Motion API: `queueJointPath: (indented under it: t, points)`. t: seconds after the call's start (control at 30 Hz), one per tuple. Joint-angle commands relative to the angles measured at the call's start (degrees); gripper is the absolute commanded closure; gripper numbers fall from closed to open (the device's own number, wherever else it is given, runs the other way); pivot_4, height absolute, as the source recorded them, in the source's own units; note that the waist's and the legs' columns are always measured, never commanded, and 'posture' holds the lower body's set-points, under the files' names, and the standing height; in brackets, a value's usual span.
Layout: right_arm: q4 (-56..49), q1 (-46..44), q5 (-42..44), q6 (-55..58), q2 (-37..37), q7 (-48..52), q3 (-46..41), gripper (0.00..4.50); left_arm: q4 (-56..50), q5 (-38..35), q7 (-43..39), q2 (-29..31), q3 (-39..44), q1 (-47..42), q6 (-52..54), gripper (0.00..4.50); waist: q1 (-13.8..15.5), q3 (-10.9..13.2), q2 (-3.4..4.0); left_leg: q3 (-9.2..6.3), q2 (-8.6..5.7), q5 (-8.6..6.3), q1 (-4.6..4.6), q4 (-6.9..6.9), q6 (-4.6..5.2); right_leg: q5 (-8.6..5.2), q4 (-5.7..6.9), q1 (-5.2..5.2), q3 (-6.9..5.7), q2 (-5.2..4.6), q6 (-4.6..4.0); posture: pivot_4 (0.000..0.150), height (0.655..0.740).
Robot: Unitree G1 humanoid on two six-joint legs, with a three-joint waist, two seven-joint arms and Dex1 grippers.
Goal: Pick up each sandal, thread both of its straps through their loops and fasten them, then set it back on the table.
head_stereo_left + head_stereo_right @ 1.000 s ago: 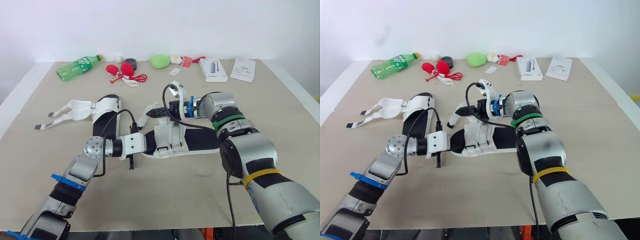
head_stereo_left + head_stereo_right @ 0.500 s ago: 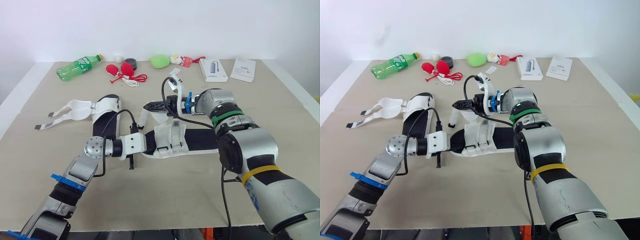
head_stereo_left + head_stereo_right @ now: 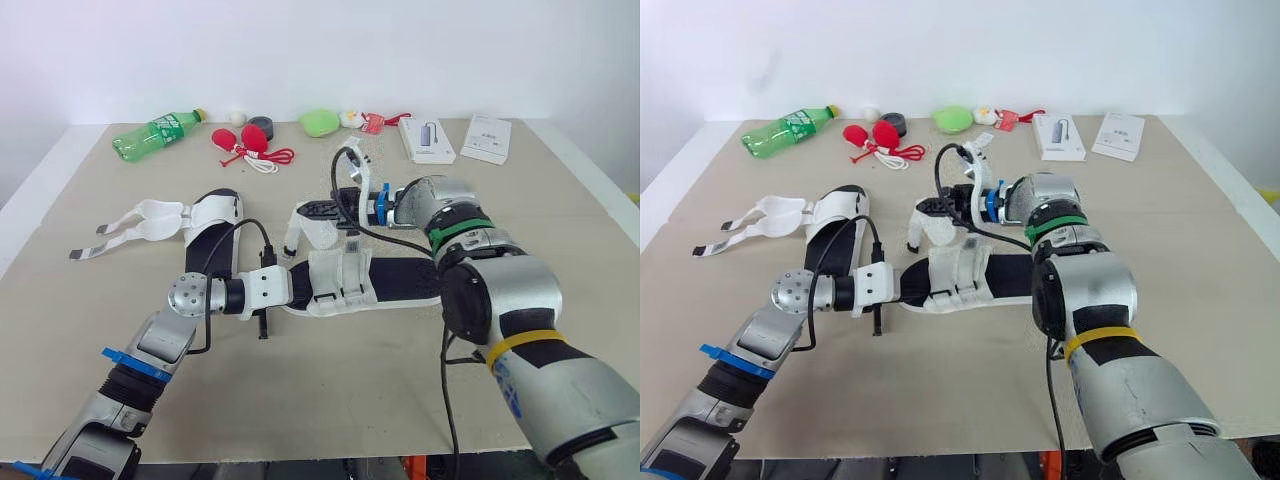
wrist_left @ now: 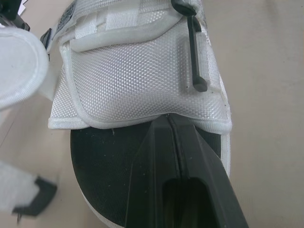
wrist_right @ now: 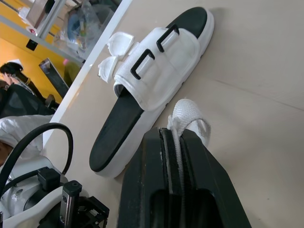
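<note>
We pinch a white strap [image 5: 189, 110] with our right tool [image 5: 176, 132]; our left tool [image 4: 169, 118], closed, rests on the sandal [image 3: 400, 280] lying on the surface [image 3: 350, 380].

A: Where's the near sandal [image 3: 385, 282]?
B: Flat on the desk [image 3: 330, 390], the left end effector [image 3: 322, 297] at its white upper.
A: And the right end effector [image 3: 299, 211]?
B: Just behind it, pinching a white strap [image 3: 320, 232] that droops. The second sandal [image 3: 214, 218] lies farther left, straps open.
</note>
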Motion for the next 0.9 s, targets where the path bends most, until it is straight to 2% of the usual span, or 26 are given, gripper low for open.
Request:
queueJointPath:
  t: [0.03, 0.13, 0.27, 0.37, 0.53, 0.6, 0.7, 0.77, 0.9]
  points:
    - [-8.8, 0.0, 0.8, -10.2, -0.9, 7.4, 0.6, 4.45, 0.6, 1.2, -1.0, 0.0, -2.9, 1.7, 0.5, 4.5, -0.1, 0.0, 0.01, 0.0, 0.0, 0.0, -0.01, 0.0, 0.0, 0.03, 0.0, -0.01, 0.0, 0.0, 0.05, 0.15, 0.74]
    - [-22.3, 9.1, -1.0, -25.0, -0.8, 13.0, 5.3, 4.45, 0.4, 1.1, -1.2, 0.2, -2.8, 1.8, 0.6, 4.5, -0.2, 0.0, -0.01, 0.0, 0.01, 0.0, 0.0, 0.01, 0.0, 0.04, 0.0, -0.01, 0.0, 0.02, 0.08, 0.15, 0.74]
    - [-40.4, 22.2, -1.2, -44.4, -1.2, 15.4, 8.3, 4.45, 0.2, 1.1, -1.3, 0.5, -2.7, 1.9, 0.7, 4.5, -0.4, 0.0, 0.0, -0.01, 0.01, 0.0, -0.01, -0.02, -0.01, 0.03, -0.02, 0.0, 0.01, 0.03, 0.14, 0.15, 0.74]
    - [-45.2, 28.5, -3.1, -61.8, -3.2, 18.4, 11.4, 4.45, 0.4, 1.1, -1.5, 0.5, -2.8, 1.9, 0.7, 4.5, -0.6, 0.0, 0.0, -0.01, 0.01, 0.0, 0.01, -0.08, -0.01, 0.02, -0.02, 0.0, 0.01, 0.03, 0.14, 0.15, 0.74]
    - [-36.5, 30.3, -5.9, -102.7, -7.0, 21.6, 15.3, 4.45, 1.6, 1.1, -1.7, 0.3, -2.9, 0.9, 0.3, 4.5, -0.8, 0.0, -0.01, 0.02, 0.01, 0.0, 0.22, -0.07, -0.01, 0.03, -0.03, 0.17, 0.02, 0.03, 0.1, 0.15, 0.74]
    - [-32.1, 29.1, -7.6, -113.3, -8.1, 20.1, 17.2, 4.45, 1.9, 1.0, -1.8, 0.4, -2.9, 0.7, 0.1, 4.5, -1.0, 0.0, -0.01, 0.03, 0.02, 0.01, 0.39, -0.08, -0.02, -0.03, -0.03, 0.33, 0.02, 0.03, 0.0, 0.15, 0.74]
    - [-23.4, 25.7, -16.1, -130.3, -10.2, 16.0, 20.5, 4.45, 2.1, 1.0, -1.9, 0.4, -3.1, 0.5, -0.1, 4.5, -1.3, 0.0, -0.01, 0.11, 0.05, 0.01, 0.62, -0.14, -0.01, -0.14, -0.02, 0.46, 0.12, 0.04, -0.24, 0.15, 0.74]
    - [-20.1, 23.7, -22.0, -135.2, -10.2, 13.3, 19.6, 4.45, 2.0, 1.0, -1.9, 0.4, -3.2, 0.4, 0.0, 4.5, -1.3, 0.0, -0.01, 0.12, 0.05, 0.01, 0.66, -0.18, -0.01, -0.14, -0.02, 0.48, 0.13, 0.04, -0.25, 0.15, 0.74]
    - [-21.0, 20.6, -39.3, -136.5, -11.0, 2.7, 17.4, 4.45, 1.9, 0.7, -2.2, 0.2, -3.3, 0.3, 0.3, 4.5, -1.1, 0.0, -0.01, 0.14, 0.04, 0.02, 0.68, -0.22, -0.02, -0.15, -0.02, 0.49, 0.15, 0.04, -0.28, 0.15, 0.74]
